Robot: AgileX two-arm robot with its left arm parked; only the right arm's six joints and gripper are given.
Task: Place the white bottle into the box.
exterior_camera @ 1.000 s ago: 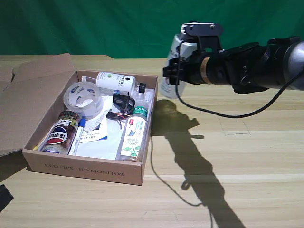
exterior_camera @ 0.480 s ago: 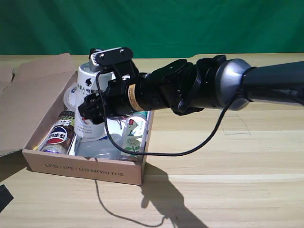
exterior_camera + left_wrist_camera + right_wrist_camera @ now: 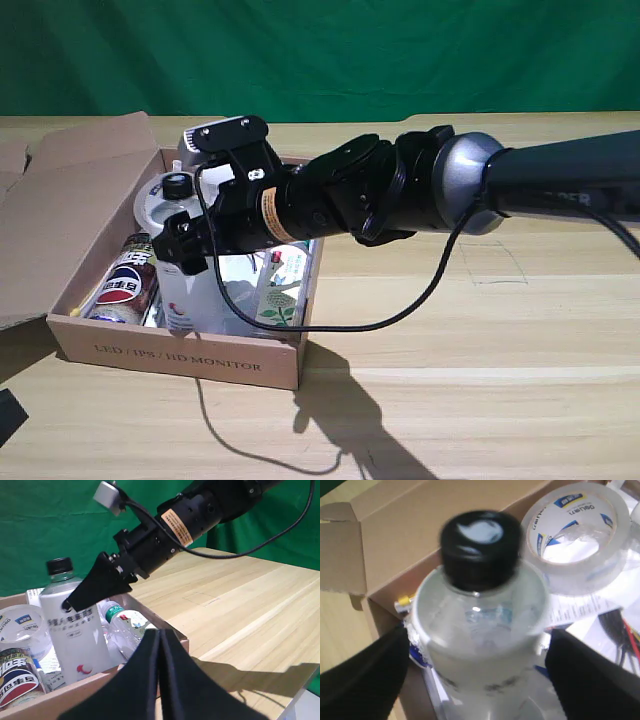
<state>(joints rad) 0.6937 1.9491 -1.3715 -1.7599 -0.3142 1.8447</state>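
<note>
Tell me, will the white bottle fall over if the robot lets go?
Maybe. The white bottle stands tall and narrow inside the box, so it could tip. Neighbours like the tape roll might prop it. Its smooth round body would probably stay upright.

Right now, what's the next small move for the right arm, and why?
Probably open the end effector and lift away. The white bottle already stands upright inside the box, between the cola can and the green-capped bottle, and the fingers flank its body.
</note>
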